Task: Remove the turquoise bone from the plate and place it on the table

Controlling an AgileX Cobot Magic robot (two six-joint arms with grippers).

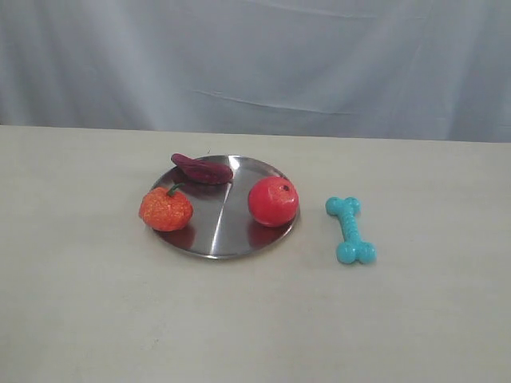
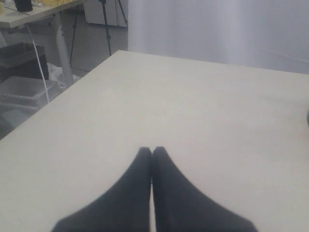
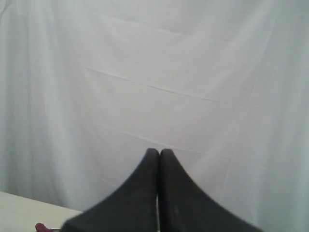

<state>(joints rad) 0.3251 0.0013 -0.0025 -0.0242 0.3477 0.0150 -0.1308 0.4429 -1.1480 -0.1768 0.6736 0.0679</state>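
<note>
Turquoise bone (image 1: 350, 230) on table (image 1: 80, 319) beside plate (image 1: 209, 243), not touching; L gripper (image 2: 152, 151) & R gripper (image 3: 159, 152) closed tight, empty.

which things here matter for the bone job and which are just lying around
Job: plate; table; turquoise bone, lying on the table to the right of the plate.

Lying about: orange fruit toy, red ball, dark red piece, all on the plate.

Part of plate (image 1: 219, 239) rim hidden behind red ball (image 1: 273, 201), maroon scrap (image 3: 40, 227) cut by right wrist view's edge
</note>
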